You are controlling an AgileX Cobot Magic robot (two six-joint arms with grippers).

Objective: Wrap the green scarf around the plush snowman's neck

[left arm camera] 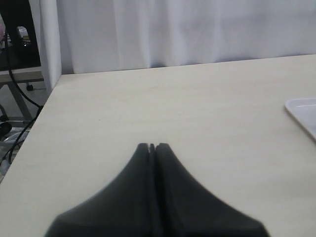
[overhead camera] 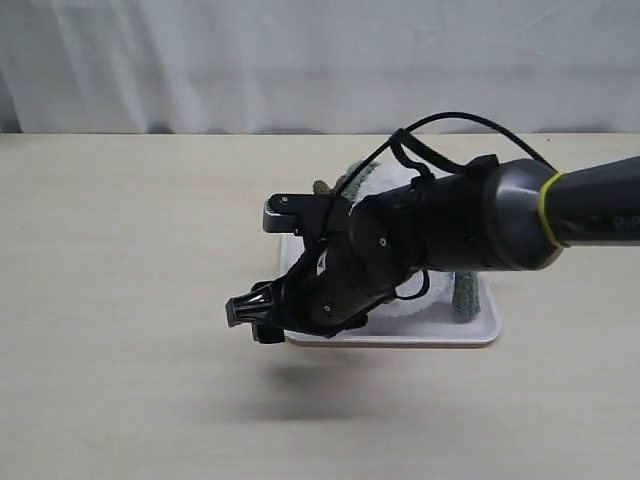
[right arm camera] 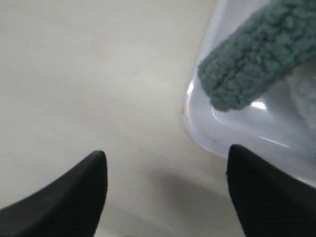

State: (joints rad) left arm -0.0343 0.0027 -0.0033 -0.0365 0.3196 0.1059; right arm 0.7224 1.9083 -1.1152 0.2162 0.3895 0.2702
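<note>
The plush snowman (overhead camera: 388,181) lies in the white tray (overhead camera: 430,332), mostly hidden behind my right arm; one brown twig arm (overhead camera: 322,187) pokes out. Parts of the green scarf (overhead camera: 466,296) show by the tray's right side and over the snowman's top. My right gripper (overhead camera: 250,318) hovers open and empty just off the tray's front left corner. In the right wrist view the gripper (right arm camera: 168,153) spans bare table, with a rounded scarf end (right arm camera: 252,69) lying inside the tray corner (right arm camera: 237,129). My left gripper (left arm camera: 152,146) is shut on nothing, over bare table.
A white curtain (overhead camera: 320,60) hangs behind the table's far edge. The left wrist view shows a corner of the tray (left arm camera: 303,111), the table's side edge, and cables and a stand (left arm camera: 17,94) beyond it.
</note>
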